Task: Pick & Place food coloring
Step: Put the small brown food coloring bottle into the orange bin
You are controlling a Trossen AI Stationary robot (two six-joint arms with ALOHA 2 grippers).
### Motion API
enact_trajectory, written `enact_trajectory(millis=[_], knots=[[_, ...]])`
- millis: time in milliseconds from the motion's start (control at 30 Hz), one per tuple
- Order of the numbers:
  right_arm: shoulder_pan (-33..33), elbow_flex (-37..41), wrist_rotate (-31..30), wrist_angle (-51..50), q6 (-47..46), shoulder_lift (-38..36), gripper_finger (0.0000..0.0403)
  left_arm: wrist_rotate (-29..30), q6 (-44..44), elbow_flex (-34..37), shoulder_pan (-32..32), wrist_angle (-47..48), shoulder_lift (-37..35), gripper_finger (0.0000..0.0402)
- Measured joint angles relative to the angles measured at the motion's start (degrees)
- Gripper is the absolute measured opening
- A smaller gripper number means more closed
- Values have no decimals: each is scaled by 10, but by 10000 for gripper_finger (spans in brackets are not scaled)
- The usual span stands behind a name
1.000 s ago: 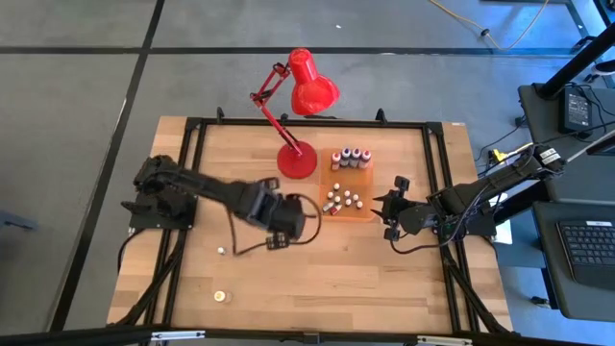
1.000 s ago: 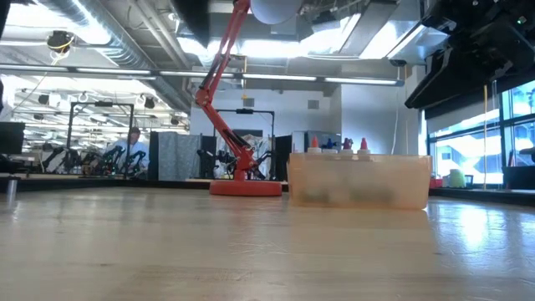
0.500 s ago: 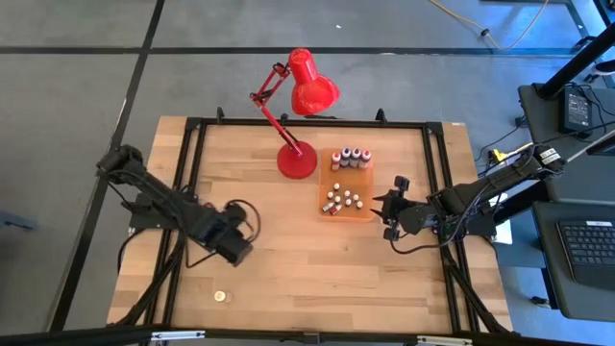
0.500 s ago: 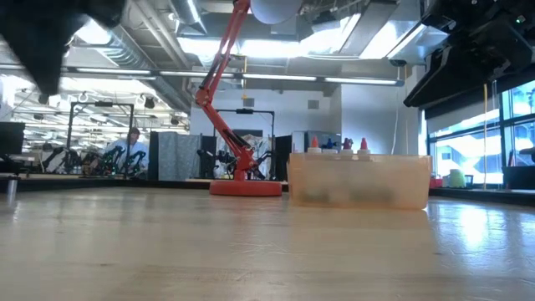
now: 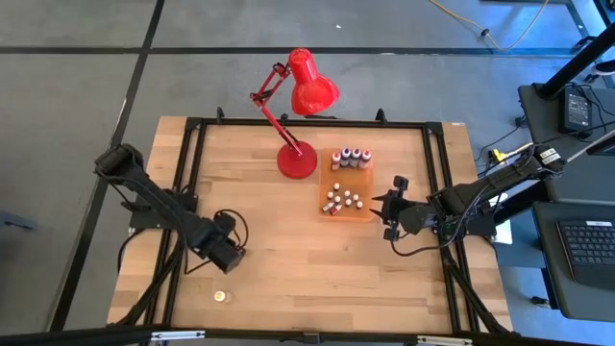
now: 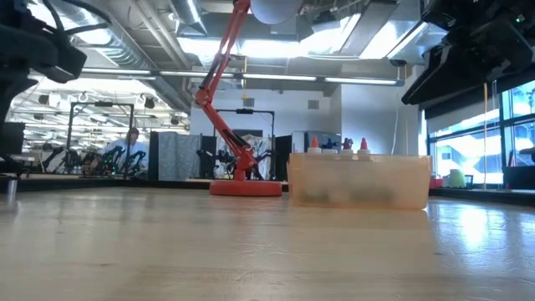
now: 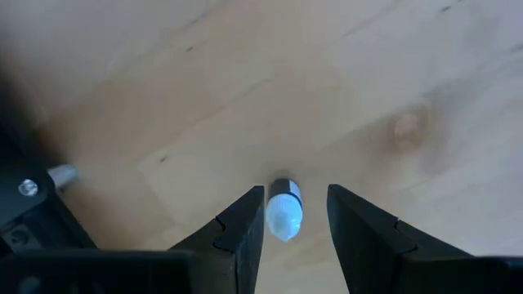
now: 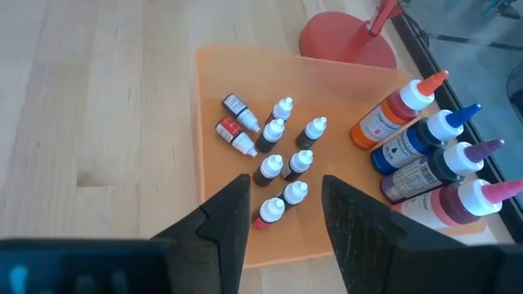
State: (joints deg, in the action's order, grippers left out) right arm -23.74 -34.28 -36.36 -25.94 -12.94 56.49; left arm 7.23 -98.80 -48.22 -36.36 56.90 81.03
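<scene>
A tiny dark bottle with a white cap point(image 7: 283, 214) stands on the bare wood at the table's left near part. My left gripper point(image 7: 295, 193) point(image 5: 226, 254) hangs over it, pointing down and open, one finger on either side of the cap. The cap is closer to one finger; I cannot tell whether they touch. More tiny white-capped bottles point(image 8: 282, 167) point(image 5: 341, 201) lie and stand in the orange tray point(image 8: 221, 216) point(image 5: 370, 216). My right gripper point(image 8: 286, 186) point(image 5: 388, 206) waits open just right of the tray.
Larger dropper bottles point(image 8: 433, 155) point(image 5: 352, 159) stand along the tray's far side. The red desk lamp point(image 5: 297, 160) point(image 6: 242, 186) has its base left of them. A small yellowish piece point(image 5: 220, 297) sits near the table's near-left edge. Bare wood lies between my left gripper and the tray.
My left arm has swung from beside the tray toward the table's left and near edge. It now hangs over the lone small bottle on the wood. The bottle has stayed where it was, and my right arm has kept still.
</scene>
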Motion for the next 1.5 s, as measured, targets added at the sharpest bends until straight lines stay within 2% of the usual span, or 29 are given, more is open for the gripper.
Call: enact_trajectory(millis=[300,600,1333,1500], knots=[[0,0,0,0,0,0,155,-28,-35,19,0,-2,0,131],[0,0,0,0,1,0,155,-25,-21,19,0,-48,0,131],[0,0,0,0,0,0,155,-24,-40,19,-45,-44,1,130],[0,0,0,0,0,0,155,-20,-20,19,-53,-46,1,130]])
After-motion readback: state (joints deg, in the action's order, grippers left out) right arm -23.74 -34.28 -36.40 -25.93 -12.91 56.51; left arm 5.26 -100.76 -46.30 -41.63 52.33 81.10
